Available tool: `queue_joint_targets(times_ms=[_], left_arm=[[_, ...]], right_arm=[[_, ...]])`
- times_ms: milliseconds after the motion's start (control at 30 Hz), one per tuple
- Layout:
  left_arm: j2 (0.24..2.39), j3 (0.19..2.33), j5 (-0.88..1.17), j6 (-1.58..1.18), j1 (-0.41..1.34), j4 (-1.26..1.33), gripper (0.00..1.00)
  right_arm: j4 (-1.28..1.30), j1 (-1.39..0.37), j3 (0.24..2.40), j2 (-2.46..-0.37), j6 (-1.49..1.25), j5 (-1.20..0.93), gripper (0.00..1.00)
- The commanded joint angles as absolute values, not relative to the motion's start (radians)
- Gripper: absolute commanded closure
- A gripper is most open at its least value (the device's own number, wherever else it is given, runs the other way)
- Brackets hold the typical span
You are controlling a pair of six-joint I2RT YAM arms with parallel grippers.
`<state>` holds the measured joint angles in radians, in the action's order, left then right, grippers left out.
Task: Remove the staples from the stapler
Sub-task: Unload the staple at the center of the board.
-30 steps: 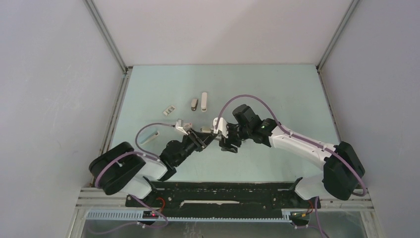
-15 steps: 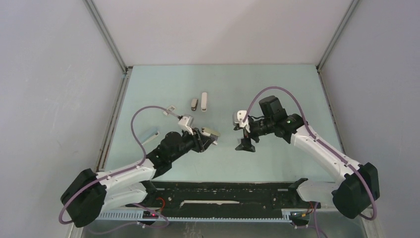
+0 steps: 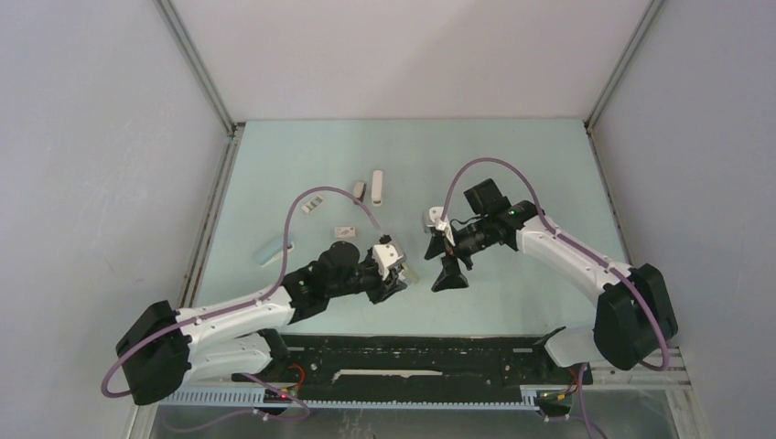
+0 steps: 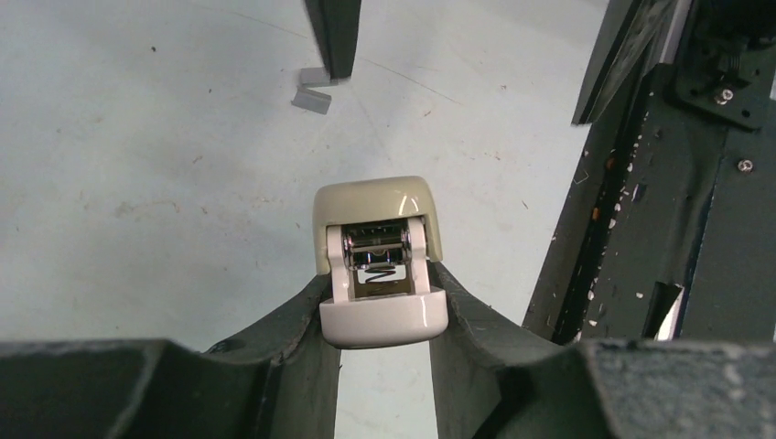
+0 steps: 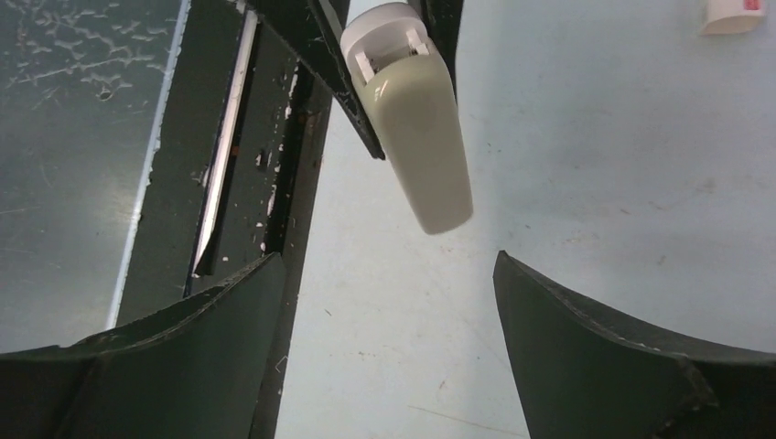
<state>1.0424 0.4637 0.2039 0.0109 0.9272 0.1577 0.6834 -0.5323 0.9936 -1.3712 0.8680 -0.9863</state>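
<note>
The left hand [image 4: 382,315] is clenched on the stapler [image 4: 380,261], one finger on either flank of its white underside, holding it clear of the surface [image 4: 137,183]; seen end-on, the grey-beige top sits above that base with a metal channel and a coil spring between them, and whether any strip remains inside cannot be told; I judge the stapler light and stiff, its glossy shell slippery, so the flat sides of the base are the safest hold; just in front of the stapler hangs the right hand [image 5: 388,259], released, its fingers spread wide and grasping nothing; beyond the stapler, on the surface, lie small grey strips that look like the staples [image 4: 313,94], probably brittle and easily scattered; farther from the stapler a white box [image 5: 732,14] carries red print too small to read.
</note>
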Motion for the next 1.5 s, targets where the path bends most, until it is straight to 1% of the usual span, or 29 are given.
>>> queue_joint_targets(times_ms=[0,133,333,400,600,700,767,833,867,967,1133,1200,1333,1467], left_arm=[[1.084,0.577,0.296,0.162,0.928,0.161,0.98],[1.107,0.6,0.316,0.18,0.93,0.162,0.99],[1.127,0.609,0.351,0.183,0.93,0.174,1.0],[1.13,0.608,0.354,0.183,0.93,0.178,1.0],[1.121,0.602,0.372,0.182,0.93,0.189,1.0],[1.11,0.593,0.377,0.186,0.93,0.198,1.0],[1.105,0.588,0.376,0.192,0.93,0.202,1.0],[1.102,0.583,0.372,0.202,0.93,0.202,1.0],[1.103,0.582,0.369,0.209,0.93,0.2,1.0],[1.103,0.581,0.357,0.232,0.93,0.18,1.0],[1.101,0.595,0.302,0.318,0.928,0.105,1.0],[1.098,0.595,0.273,0.362,0.928,0.082,1.0],[1.109,0.62,0.225,0.437,0.925,0.026,1.0],[1.167,0.698,0.176,0.496,0.922,-0.083,1.0]], right_arm=[[0.679,-0.573,1.033,-1.431,0.864,-1.038,0.07],[0.624,-0.609,1.034,-1.463,0.817,-1.015,0.13],[0.592,-0.619,1.032,-1.496,0.794,-1.008,0.23],[0.58,-0.625,1.022,-1.498,0.796,-1.006,0.25],[0.542,-0.645,1.003,-1.497,0.8,-0.972,0.24],[0.531,-0.652,0.992,-1.496,0.818,-0.963,0.28],[0.534,-0.659,0.991,-1.495,0.834,-0.951,0.34],[0.536,-0.66,0.991,-1.492,0.849,-0.935,0.41],[0.543,-0.658,0.99,-1.49,0.862,-0.926,0.46],[0.559,-0.641,0.991,-1.48,0.893,-0.907,0.65],[0.565,-0.588,0.991,-1.445,0.92,-0.81,0.88],[0.576,-0.561,0.991,-1.416,0.942,-0.77,0.92],[0.573,-0.529,0.978,-1.359,0.971,-0.685,0.96],[0.582,-0.503,0.977,-1.32,0.985,-0.623,0.97]])
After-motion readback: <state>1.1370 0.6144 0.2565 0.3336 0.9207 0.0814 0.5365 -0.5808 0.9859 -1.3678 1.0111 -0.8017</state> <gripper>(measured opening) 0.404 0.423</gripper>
